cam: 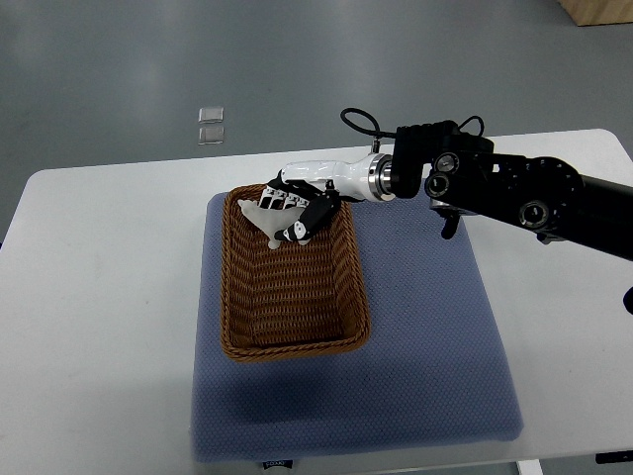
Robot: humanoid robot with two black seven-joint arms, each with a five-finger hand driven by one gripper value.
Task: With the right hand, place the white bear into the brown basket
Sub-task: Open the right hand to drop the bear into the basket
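Reaching in from the right, the right hand (297, 203) grasps the white bear (263, 217) over the far end of the brown basket (237, 297), which sits on a blue mat (425, 336) on the white tabletop (99, 297).

Single steep overhead view of the table (109, 257)
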